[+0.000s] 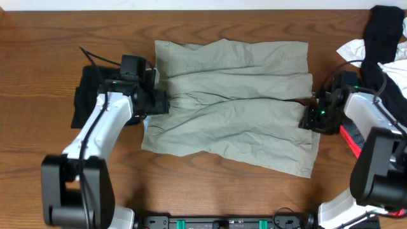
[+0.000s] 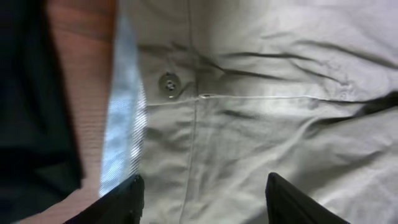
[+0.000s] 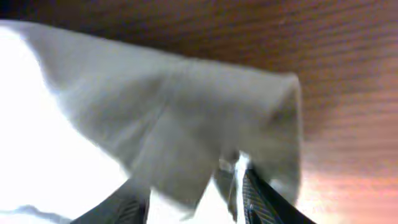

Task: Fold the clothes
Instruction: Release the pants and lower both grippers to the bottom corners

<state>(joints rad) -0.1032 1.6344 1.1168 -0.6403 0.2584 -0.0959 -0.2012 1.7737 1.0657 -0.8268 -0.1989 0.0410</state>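
Left gripper (image 2: 208, 202) parted above the shorts (image 1: 235, 108) at the waistband (image 2: 124, 124), holding nothing
Right gripper (image 3: 189, 193) also parted, leg hem (image 3: 186, 137) loose between its jaws

The shorts (image 1: 232, 102) are seen as matt, creased woven cloth, with a dull button (image 2: 168, 83). The desk (image 1: 38, 57) is finished in grained, faintly glossy wood.

Even light, wrist-view shorts (image 3: 186, 124) blurred, overexposed
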